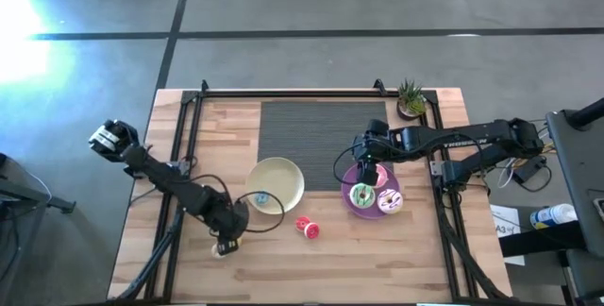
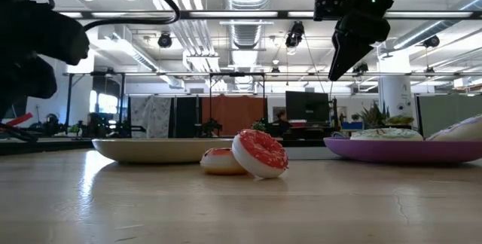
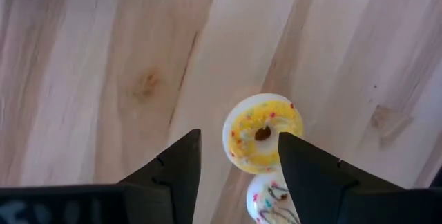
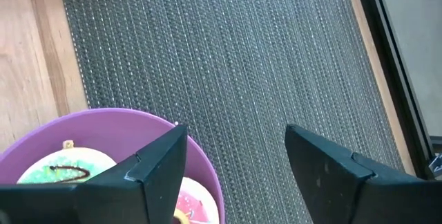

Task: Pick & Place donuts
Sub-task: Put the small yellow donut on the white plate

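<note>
My left gripper (image 1: 226, 238) (image 3: 238, 137) is open near the table's near-left part. It points down over a yellow donut (image 3: 262, 134) that lies flat on the wood. A whitish donut (image 3: 273, 200) lies beside it. I see no touch. My right gripper (image 1: 366, 160) (image 4: 235, 131) is open and raised (image 2: 350, 48) over the far rim of the purple plate (image 1: 351, 210). That plate holds a pink donut (image 1: 378, 176), a greenish donut (image 1: 362, 195) and a whitish one (image 1: 391, 202). A red donut (image 2: 260, 154) leans on an orange one (image 2: 221, 161).
The pale-yellow plate (image 1: 283, 176) sits mid-table with a small teal thing (image 1: 260, 197) on its near side. A dark woven mat (image 1: 311, 127) lies on the far half. A small potted plant (image 1: 410, 100) stands at the far right corner. Black rails (image 1: 185, 145) run along the table's sides.
</note>
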Robot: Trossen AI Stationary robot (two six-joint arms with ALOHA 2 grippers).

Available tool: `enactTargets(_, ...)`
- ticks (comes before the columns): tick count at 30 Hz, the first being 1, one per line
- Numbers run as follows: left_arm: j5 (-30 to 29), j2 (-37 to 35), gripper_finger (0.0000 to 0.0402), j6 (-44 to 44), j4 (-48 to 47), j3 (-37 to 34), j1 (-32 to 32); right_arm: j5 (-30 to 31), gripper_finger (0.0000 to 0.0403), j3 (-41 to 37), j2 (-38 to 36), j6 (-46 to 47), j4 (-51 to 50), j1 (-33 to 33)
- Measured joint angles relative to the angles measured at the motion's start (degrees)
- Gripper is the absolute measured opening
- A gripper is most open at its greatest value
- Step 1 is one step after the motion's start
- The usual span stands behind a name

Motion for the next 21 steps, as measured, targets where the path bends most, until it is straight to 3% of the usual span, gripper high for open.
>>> enactTargets(13,0.7,0.0,0.0155,-3.0,10.0,-6.9,-0.7,0.0,0.0237,0.0,0.0,1.9,0.0,0.0)
enactTargets(17,0.4,0.0,0.0108,-3.3,10.3,-7.4,-0.7,0.0,0.0237,0.0,0.0,1.9,0.0,0.0)
enactTargets(21,1.5,0.0,0.0036,-2.1,11.2,-7.3,-0.2,0.0,0.0237,0.0,0.0,1.9,0.0,0.0)
